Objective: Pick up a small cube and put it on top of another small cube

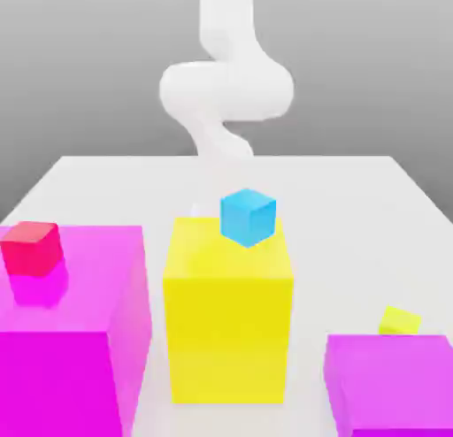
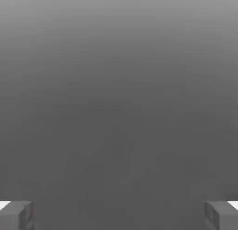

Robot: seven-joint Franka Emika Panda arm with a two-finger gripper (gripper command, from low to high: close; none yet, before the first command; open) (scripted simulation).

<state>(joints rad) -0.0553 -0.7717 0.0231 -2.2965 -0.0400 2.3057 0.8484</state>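
Claw (image 2: 119, 216) spread wide, w/ nothing pinched. Can't tell which sm. cube is to be lifted; blue cube (image 1: 248, 218), seen against yellow block's (image 1: 228, 338) top, looks light, stiff, maybe slick: grip opp. side faces.

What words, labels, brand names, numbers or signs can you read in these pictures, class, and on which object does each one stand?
There are none: no readable text on the glossy light-blue cube, the red cube, the large yellow block, the two magenta and purple blocks or the white robot arm.
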